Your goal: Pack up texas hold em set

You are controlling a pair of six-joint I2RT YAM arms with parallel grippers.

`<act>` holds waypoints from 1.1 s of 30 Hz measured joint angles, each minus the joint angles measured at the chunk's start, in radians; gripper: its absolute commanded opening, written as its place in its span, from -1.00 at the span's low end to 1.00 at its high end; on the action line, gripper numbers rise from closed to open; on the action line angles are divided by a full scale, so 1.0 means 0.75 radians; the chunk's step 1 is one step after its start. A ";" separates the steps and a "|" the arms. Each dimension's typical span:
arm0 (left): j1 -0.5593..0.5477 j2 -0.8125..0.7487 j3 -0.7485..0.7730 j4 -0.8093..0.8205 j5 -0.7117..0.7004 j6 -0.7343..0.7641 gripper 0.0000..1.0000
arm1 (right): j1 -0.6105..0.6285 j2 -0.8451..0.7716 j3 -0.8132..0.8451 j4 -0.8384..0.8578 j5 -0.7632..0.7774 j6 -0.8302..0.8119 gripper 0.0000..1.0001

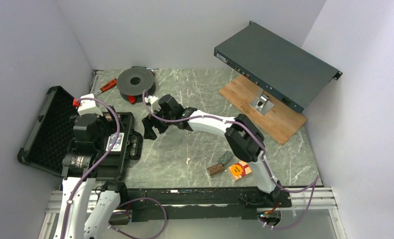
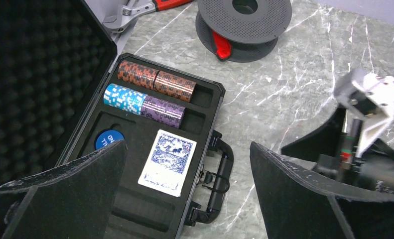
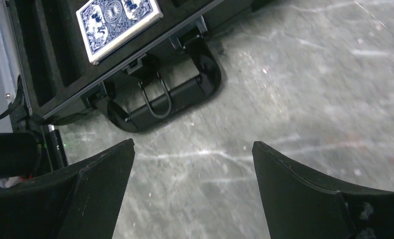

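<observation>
The black briefcase [image 1: 53, 124] lies open at the left, foam lid laid back. Its tray [image 2: 135, 209] holds brown chips [image 2: 155, 79], blue chips [image 2: 122, 97], purple chips [image 2: 162, 110], a blue card deck [image 2: 167, 162] and a blue round button [image 2: 107, 139]. My left gripper [image 2: 187, 149] is open and empty above the tray's near end and the handle [image 2: 219, 174]. My right gripper [image 1: 154, 130] is open and empty over bare table just right of the handle [image 3: 165, 99]. A brown chip stack [image 1: 215, 169], a green stack [image 1: 225, 158] and a red card deck [image 1: 240, 170] lie on the table at the near right.
A black spool [image 1: 135, 80] and a red-handled wrench [image 1: 106, 85] lie at the back left. A large dark-grey metal box [image 1: 277, 64] rests tilted on a wooden board [image 1: 264, 112] at the back right. Walls close in on the left, back and right.
</observation>
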 measured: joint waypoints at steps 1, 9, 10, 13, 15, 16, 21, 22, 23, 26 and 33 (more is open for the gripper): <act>0.000 -0.001 0.000 0.002 -0.006 -0.003 0.99 | 0.008 0.033 0.031 0.002 -0.015 -0.014 0.76; 0.000 0.008 -0.002 0.002 -0.009 -0.009 0.97 | 0.017 0.221 0.225 0.058 -0.034 -0.043 0.60; 0.000 0.008 -0.002 0.003 -0.008 -0.009 0.97 | 0.017 0.237 0.243 0.067 -0.033 -0.043 0.58; 0.000 0.013 -0.002 0.003 -0.008 -0.009 0.97 | 0.020 0.284 0.300 0.085 -0.023 -0.047 0.49; 0.000 0.019 -0.002 0.004 -0.007 -0.009 0.97 | 0.024 0.323 0.346 0.093 -0.016 -0.056 0.43; 0.000 0.021 -0.002 0.004 -0.007 -0.009 0.97 | 0.027 0.344 0.368 0.099 -0.013 -0.060 0.41; 0.000 0.032 -0.002 0.004 -0.006 -0.009 0.96 | 0.045 0.434 0.443 0.108 -0.012 -0.078 0.33; 0.000 0.033 -0.002 0.004 -0.005 -0.009 0.96 | 0.049 0.452 0.456 0.108 -0.013 -0.082 0.31; 0.000 0.033 -0.001 0.004 -0.004 -0.009 0.96 | 0.052 0.468 0.466 0.108 -0.014 -0.089 0.30; 0.000 0.037 -0.002 0.004 -0.004 -0.009 0.96 | 0.063 0.503 0.484 0.101 -0.016 -0.110 0.29; 0.000 0.038 -0.002 0.003 -0.004 -0.009 0.96 | 0.094 0.547 0.545 0.065 -0.017 -0.184 0.04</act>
